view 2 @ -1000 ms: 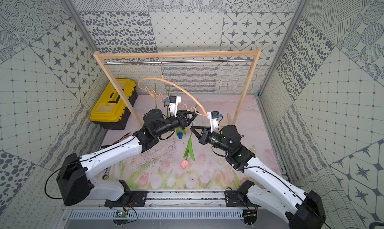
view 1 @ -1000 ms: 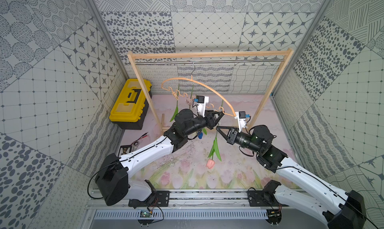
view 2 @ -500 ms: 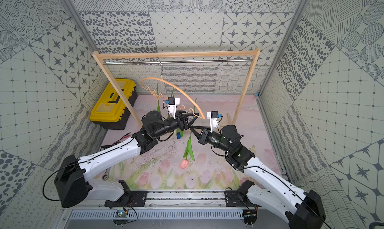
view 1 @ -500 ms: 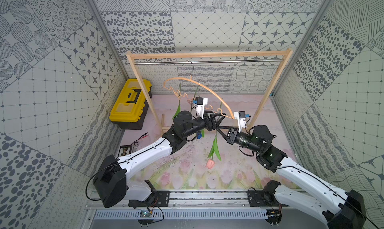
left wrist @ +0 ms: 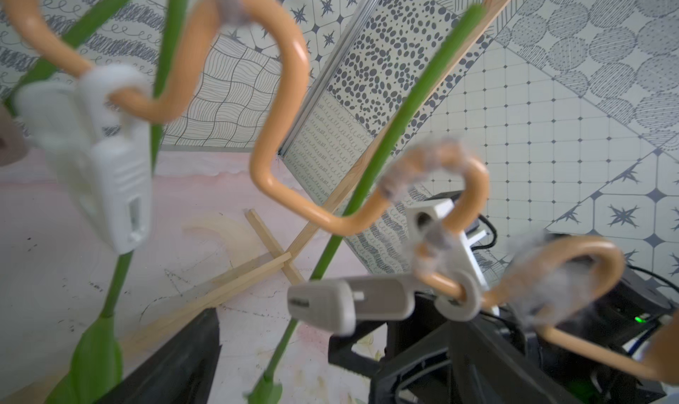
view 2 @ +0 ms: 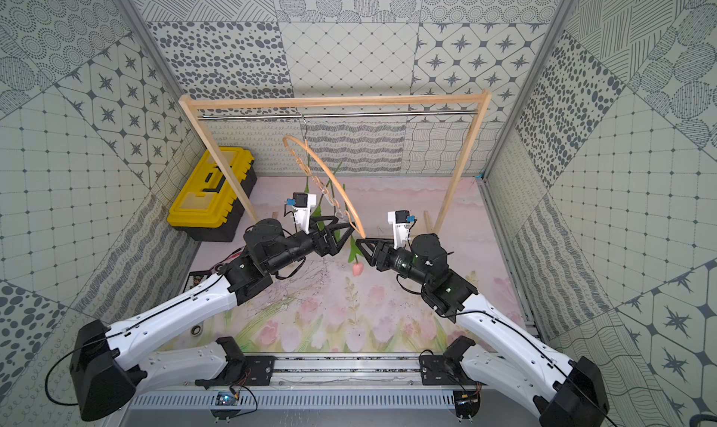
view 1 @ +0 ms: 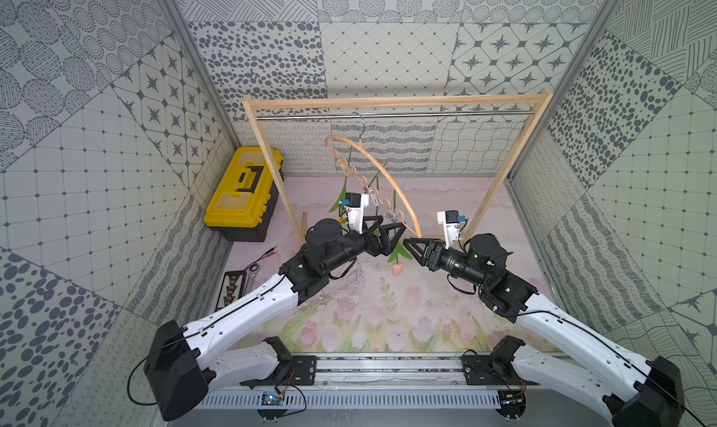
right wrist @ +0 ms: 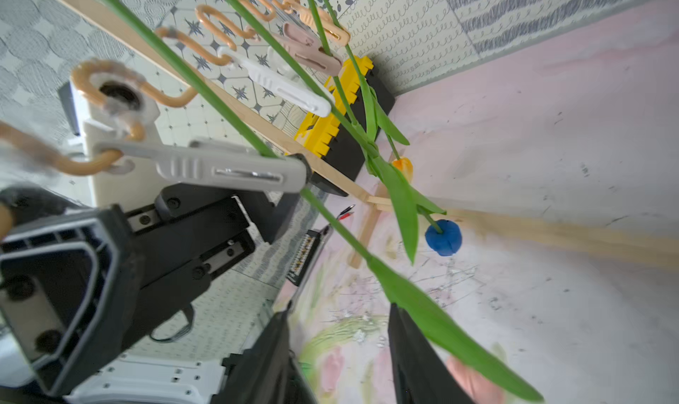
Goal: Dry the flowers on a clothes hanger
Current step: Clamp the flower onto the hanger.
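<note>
In a top view: clothes hanger (view 1: 388,176) hangs off the steel rod (view 1: 426,114); pink tulip (view 1: 397,269) dangles between my tools.

Left wrist: left tool (left wrist: 275,347) wide, empty; grey clip (left wrist: 349,303) bites the stem (left wrist: 367,185).

Right wrist: right tool (right wrist: 338,317) parted, leaf (right wrist: 441,325) beside it, ungripped.

Clipping looks done; next, back out clear.

A tall rectangular wooden frame (view 1: 392,102) stands near the back wall, with a steel rod (view 1: 426,114) running just under its top bar. Beside one of its uprights, against a side wall, sits a yellow toolbox (view 1: 243,190) with a black base and handle, its lid closed. The floor is a pale pink mat (view 1: 349,320) printed with soft tulips. Near the toolbox lie a wrench (view 1: 253,269), a dark tray of small bits (view 1: 232,289) and red-tipped leads (view 1: 267,253). Grey-and-white patterned panels (view 1: 388,56) enclose the space.
</note>
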`<state>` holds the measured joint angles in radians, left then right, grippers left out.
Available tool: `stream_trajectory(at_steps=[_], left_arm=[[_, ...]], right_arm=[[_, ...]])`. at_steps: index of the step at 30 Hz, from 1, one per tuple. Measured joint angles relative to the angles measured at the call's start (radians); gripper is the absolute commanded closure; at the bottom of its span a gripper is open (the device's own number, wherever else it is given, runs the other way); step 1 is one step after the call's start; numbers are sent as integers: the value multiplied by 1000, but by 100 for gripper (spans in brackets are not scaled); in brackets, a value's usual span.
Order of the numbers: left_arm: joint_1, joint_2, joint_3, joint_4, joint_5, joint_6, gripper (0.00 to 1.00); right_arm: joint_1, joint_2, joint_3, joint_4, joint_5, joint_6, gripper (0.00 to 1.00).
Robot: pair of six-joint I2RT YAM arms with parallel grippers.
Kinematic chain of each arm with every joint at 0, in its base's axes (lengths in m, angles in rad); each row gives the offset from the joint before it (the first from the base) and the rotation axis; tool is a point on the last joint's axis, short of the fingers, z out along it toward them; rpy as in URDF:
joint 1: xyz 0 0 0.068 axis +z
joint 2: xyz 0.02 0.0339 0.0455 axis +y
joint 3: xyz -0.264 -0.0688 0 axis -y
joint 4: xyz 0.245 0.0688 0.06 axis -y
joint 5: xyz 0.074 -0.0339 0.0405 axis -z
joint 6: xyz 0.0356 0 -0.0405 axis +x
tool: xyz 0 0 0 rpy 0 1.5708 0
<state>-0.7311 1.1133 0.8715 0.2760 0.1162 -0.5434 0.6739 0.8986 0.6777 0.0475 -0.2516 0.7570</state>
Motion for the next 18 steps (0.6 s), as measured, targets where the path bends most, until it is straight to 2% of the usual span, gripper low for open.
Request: stream_trajectory(at_steps=[7, 13, 14, 16, 18], left_arm=[[0, -189, -63, -258, -95, 59, 1], [0, -363, -83, -537, -227, 71, 1], [0, -396, -89, -588, -260, 64, 1], [0, -459, -103, -679, -328, 39, 1], [0, -526, -117, -776, -414, 12, 1]], right_arm=[[-113, -200, 2, -266, 106, -62, 33], [-138, -281, 64, -536, 327, -130, 27], [-138, -289, 69, -567, 371, -137, 22], [-138, -309, 70, -616, 446, -144, 0], [-138, -332, 62, -634, 507, -159, 0]])
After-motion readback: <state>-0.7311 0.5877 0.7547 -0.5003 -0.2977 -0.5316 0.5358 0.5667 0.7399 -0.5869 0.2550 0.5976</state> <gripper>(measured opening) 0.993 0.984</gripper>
